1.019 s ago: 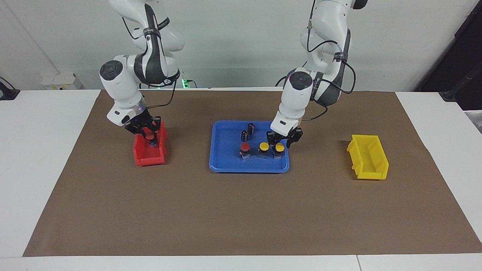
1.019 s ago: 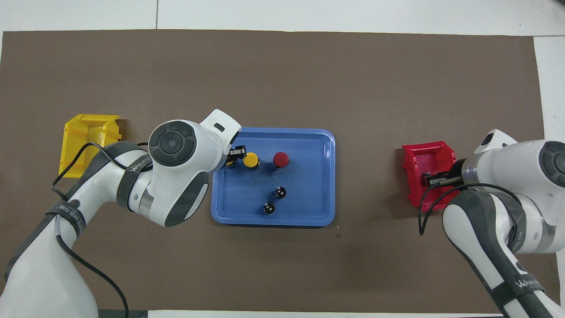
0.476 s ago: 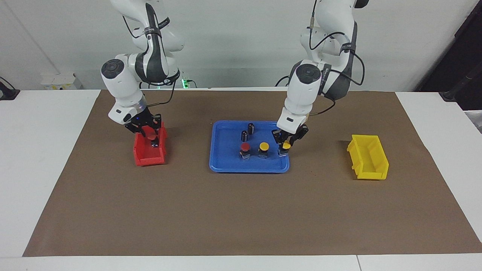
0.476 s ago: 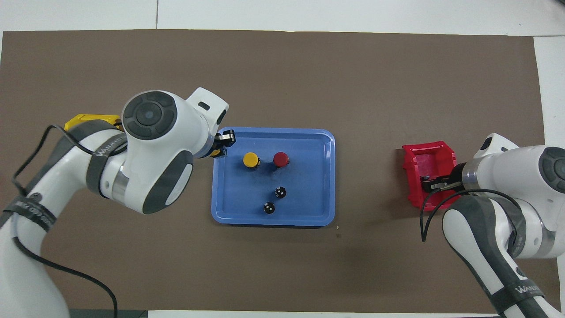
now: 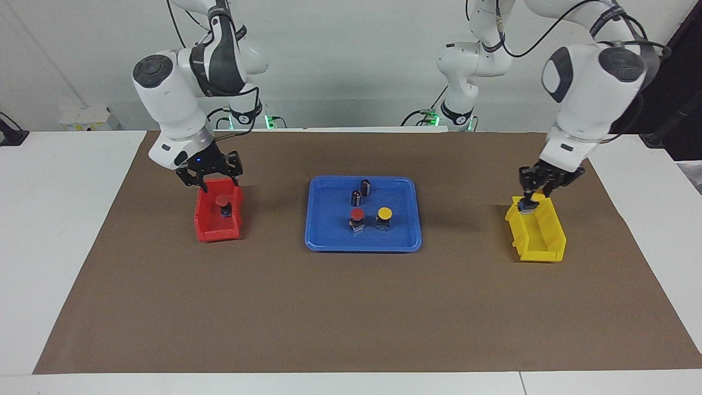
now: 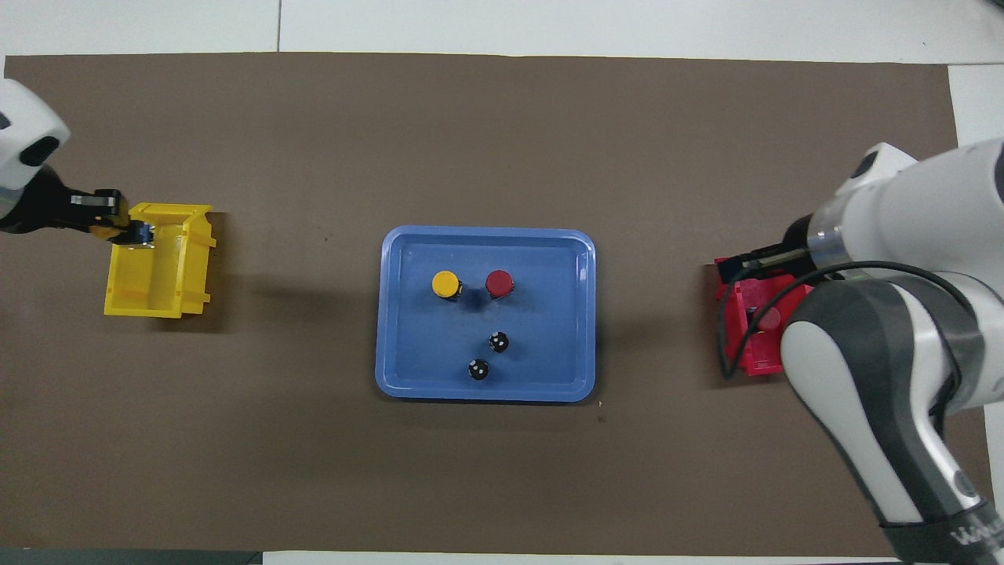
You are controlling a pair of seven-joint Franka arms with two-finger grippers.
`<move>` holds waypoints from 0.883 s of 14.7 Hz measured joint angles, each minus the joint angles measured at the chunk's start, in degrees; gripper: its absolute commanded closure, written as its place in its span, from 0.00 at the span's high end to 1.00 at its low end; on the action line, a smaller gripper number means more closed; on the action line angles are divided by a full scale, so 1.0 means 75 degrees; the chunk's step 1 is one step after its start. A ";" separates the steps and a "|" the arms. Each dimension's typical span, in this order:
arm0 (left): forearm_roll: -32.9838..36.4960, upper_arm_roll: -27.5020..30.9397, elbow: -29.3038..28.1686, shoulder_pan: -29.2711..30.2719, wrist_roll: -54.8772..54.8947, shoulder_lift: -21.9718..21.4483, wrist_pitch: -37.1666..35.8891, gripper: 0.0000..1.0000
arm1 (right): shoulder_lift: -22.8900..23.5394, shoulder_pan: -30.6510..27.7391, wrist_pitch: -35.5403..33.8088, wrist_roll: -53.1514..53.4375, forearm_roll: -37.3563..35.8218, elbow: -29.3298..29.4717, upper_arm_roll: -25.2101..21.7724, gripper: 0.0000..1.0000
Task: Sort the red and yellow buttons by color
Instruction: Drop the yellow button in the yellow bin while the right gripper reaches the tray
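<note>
One red button (image 5: 221, 201) lies in the red bin (image 5: 205, 230); it also shows in the overhead view (image 6: 770, 318). My right gripper (image 5: 213, 180) is open and empty just above that bin (image 6: 741, 353). My left gripper (image 5: 535, 196) is shut on a yellow button (image 5: 537, 196) and holds it over the end of the yellow bin (image 5: 540, 244) farther from the robots; in the overhead view the left gripper (image 6: 118, 226) is at the rim of the yellow bin (image 6: 157, 302). One yellow button (image 5: 385, 212) (image 6: 445, 284) and one red button (image 5: 357, 214) (image 6: 499, 282) stand in the blue tray (image 5: 329, 242).
Two small dark cylinders (image 5: 365, 186) (image 5: 356, 197) stand in the tray nearer the robots than the buttons; they also show in the overhead view (image 6: 499, 341) (image 6: 478, 369). A brown mat (image 5: 351, 307) covers the table between the tray and both bins.
My left gripper lifted a yellow button out of the tray and carried it to over the yellow bin. My right gripper opened, left the red button in the red bin, and rose.
</note>
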 measured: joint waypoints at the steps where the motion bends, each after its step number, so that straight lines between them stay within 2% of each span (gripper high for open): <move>1: 0.0000 0.0000 -0.0319 0.0262 0.0301 -0.0047 0.0446 0.02 | 0.0303 0.0604 0.0148 0.0992 0.0000 0.0389 0.0028 0.86; 4: 0.0000 -0.0017 -0.1615 0.0479 0.0533 -0.0214 0.1837 0.02 | 0.1506 0.2178 0.0535 0.3513 -0.0406 0.1478 0.0063 0.86; 6: 0.0000 -0.0022 -0.2074 0.0497 0.0645 -0.0235 0.2216 0.02 | 0.2262 0.2716 0.0695 0.4269 -0.0829 0.1905 0.0058 0.81; 9: 0.0000 -0.0046 -0.2268 0.0534 0.0734 -0.0250 0.2287 0.02 | 0.2915 0.2837 0.1265 0.4379 -0.0929 0.1934 0.0031 0.74; 13: 0.0000 -0.0131 -0.2781 0.0533 0.0747 -0.0235 0.2803 0.02 | 0.3234 0.2887 0.1733 0.4523 -0.0929 0.1851 0.0003 0.72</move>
